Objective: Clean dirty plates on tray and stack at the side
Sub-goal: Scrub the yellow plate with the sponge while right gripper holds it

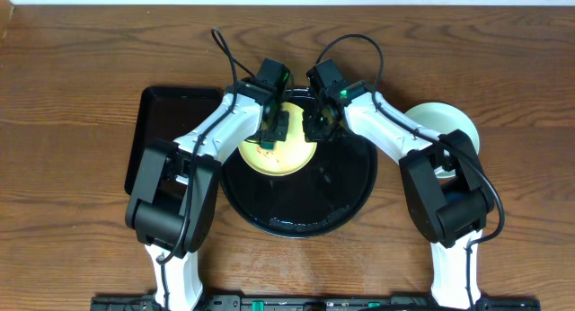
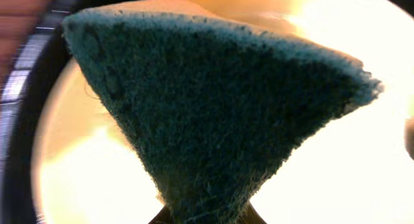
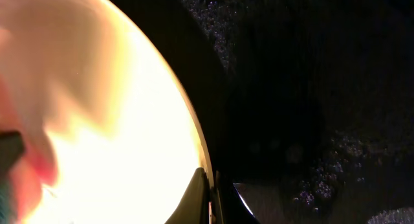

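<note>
One yellow plate, on one round tray; one sponge above

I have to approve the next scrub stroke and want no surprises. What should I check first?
1. The left tool grips the sponge: ok.
2. The sponge is over the yellow plate: ok.
3. The right tool pinches the plate's rim: ok.
4. The plate lies inside the tray: ok.
5. The plate is free of smears: not ok, reddish specks show by the sponge.
6. The sponge presses on the plate: cannot tell.
</note>
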Robot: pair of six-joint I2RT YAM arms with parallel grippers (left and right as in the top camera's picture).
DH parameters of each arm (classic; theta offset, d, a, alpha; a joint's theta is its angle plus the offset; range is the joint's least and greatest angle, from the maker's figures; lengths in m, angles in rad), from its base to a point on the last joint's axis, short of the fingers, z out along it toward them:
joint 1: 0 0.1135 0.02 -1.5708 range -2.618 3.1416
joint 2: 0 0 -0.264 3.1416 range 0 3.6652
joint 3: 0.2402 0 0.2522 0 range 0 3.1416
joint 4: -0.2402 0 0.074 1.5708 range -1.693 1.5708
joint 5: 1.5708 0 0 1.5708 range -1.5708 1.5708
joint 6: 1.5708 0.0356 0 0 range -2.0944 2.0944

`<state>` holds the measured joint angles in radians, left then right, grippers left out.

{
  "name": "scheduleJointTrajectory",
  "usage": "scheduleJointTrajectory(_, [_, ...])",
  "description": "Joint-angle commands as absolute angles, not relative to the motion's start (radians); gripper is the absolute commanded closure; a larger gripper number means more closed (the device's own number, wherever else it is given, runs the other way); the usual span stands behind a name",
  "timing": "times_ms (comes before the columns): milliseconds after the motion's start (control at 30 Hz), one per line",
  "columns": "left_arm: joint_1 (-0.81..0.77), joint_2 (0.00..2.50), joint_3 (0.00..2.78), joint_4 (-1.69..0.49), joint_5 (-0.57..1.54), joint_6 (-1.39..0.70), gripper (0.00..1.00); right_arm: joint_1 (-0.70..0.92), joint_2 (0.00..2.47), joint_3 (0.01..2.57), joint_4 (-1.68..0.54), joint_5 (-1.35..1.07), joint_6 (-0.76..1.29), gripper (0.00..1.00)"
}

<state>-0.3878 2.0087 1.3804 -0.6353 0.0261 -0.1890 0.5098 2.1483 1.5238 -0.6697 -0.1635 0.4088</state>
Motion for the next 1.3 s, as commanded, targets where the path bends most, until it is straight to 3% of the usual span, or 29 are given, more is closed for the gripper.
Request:
scheduleJointTrajectory(0, [-0.383, 2.025, 1.377, -0.642, -0.005, -0.238, 0.92, 0.512, 2.172, 1.498, -0.674, -0.094, 0.384, 0.99])
scheduleJointTrajectory(300, [-0.383, 2.025, 1.377, -0.632, 0.458, -0.127, 0.92, 0.512, 2.172, 1.498, -0.665, -0.094, 0.384, 0.99])
scheduleJointTrajectory(367, [-0.383, 2.025, 1.377, -0.620, 0.458, -0.128, 0.92, 0.512, 2.172, 1.498, -0.665, -0.094, 0.384, 0.99])
scheduleJointTrajectory(500, [-0.375, 2.025, 1.377, -0.588, 0.318, -0.137, 0.92, 0.512, 2.172, 1.498, -0.665, -0.094, 0.384, 0.99])
scheduleJointTrajectory(733, [-0.373, 2.025, 1.377, -0.588, -0.271, -0.282, 0.92, 0.512, 2.172, 1.498, -0.665, -0.094, 0.384, 0.99])
scheduleJointTrajectory(833, [-0.373, 2.025, 1.377, -0.614, -0.362, -0.313, 0.92, 0.512, 2.172, 1.498, -0.665, -0.094, 0.384, 0.99])
scheduleJointTrajectory(1000, [-0.376, 2.025, 1.377, -0.747, 0.012, -0.275, 0.92, 0.512, 2.172, 1.498, -0.665, -0.094, 0.384, 0.99])
scheduleJointTrajectory(1133, [-0.379, 2.025, 1.377, -0.836, 0.442, -0.064, 0.92, 0.512, 2.172, 1.498, -0.665, -0.094, 0.384, 0.99])
scheduleJointTrajectory(1267, [-0.379, 2.025, 1.377, -0.871, 0.593, 0.042, 0.92, 0.511, 2.172, 1.498, -0.662, -0.094, 0.384, 0.99])
